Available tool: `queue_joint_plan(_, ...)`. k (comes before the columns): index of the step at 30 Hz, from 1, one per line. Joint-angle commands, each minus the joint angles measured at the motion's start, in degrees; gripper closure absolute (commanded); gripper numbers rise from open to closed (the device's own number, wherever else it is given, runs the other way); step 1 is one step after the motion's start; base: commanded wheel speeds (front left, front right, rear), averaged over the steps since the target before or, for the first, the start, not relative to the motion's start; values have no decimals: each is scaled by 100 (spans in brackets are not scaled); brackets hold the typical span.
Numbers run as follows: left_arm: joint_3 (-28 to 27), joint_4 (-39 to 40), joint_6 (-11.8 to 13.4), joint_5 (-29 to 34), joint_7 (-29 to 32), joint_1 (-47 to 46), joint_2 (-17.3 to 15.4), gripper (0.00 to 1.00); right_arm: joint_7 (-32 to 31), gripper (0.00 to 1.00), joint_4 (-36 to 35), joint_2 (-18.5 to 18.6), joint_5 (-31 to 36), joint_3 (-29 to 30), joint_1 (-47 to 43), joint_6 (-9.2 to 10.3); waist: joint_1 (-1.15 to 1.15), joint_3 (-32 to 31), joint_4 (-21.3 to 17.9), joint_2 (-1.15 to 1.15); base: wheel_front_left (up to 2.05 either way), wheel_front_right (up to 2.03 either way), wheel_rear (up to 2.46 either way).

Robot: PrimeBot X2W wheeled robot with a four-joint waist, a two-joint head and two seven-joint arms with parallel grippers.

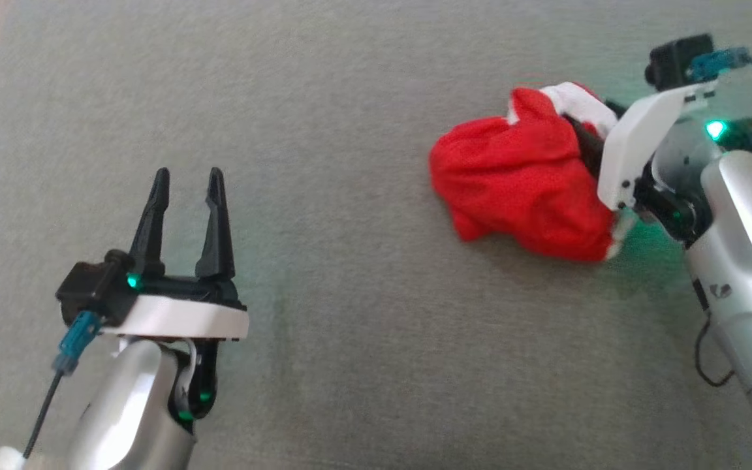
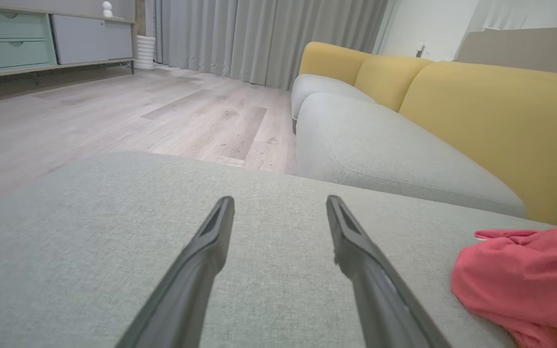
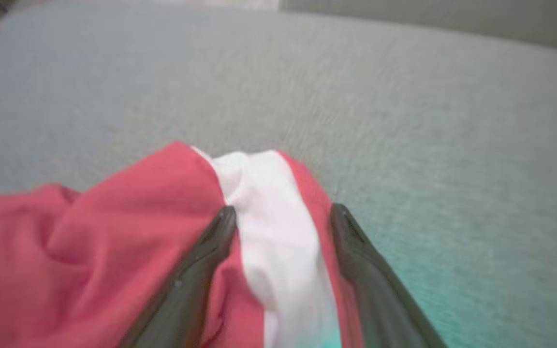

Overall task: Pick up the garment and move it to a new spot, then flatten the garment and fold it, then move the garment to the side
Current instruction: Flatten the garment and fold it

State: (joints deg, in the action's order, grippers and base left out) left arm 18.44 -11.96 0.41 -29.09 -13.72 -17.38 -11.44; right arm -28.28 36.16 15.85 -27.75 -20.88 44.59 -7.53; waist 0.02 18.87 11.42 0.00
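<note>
A crumpled red garment (image 1: 519, 183) with a white band (image 1: 578, 101) lies on the grey cushion (image 1: 350, 261) at the right. My right gripper (image 3: 281, 212) is pushed into its upper right side. The fingers (image 3: 196, 270) are spread, with the white band (image 3: 278, 241) and red cloth (image 3: 114, 241) between them. My left gripper (image 1: 187, 179) stands open over bare cushion at the lower left, well apart from the garment. In the left wrist view the open fingers (image 2: 201, 251) hold nothing, and the garment (image 2: 525, 280) lies off to the right.
The left wrist view looks past the cushion's edge (image 2: 162, 159) to a sofa with grey seats (image 2: 380, 145) and yellow backs (image 2: 491, 111), a wooden floor (image 2: 114, 111), a low cabinet (image 2: 41, 38) and grey curtains (image 2: 259, 34).
</note>
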Motion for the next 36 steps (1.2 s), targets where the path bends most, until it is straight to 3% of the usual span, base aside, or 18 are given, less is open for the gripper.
queue_joint_plan(1,-187,88,-44,79,-62,-231,-62,0,-136,0,85,63,-35,-203,144,4,-2,267,332,0,0,0,0)
queue_joint_plan(3,-180,7,-79,94,-79,-270,-30,0,-322,0,358,83,-114,-368,190,4,-2,272,377,0,0,0,0)
queue_joint_plan(4,-185,-28,-92,98,-87,-282,-15,0,-373,55,438,88,-158,-439,213,4,-2,267,385,0,0,0,0)
queue_joint_plan(5,-195,-61,-103,101,-93,-289,-3,0,-335,100,464,86,-206,-487,236,4,-2,250,385,0,0,0,0)
queue_joint_plan(13,-388,-249,-156,107,-120,-176,-39,0,476,100,34,-19,-613,-820,326,4,-2,-184,75,0,0,0,0)
queue_joint_plan(23,-558,-308,-186,140,-127,163,-73,0,1809,100,-1175,-691,-1197,-790,550,4,-2,-910,-332,0,0,0,0)
queue_joint_plan(30,-644,-250,-154,139,-127,366,-110,0,2728,100,-1429,-864,-954,-79,113,4,-2,-1127,-523,0,0,0,0)
queue_joint_plan(36,-652,-224,-160,108,-128,540,-105,0,2441,100,-978,-924,-168,1247,-1535,4,-2,-1247,-687,0,0,0,0)
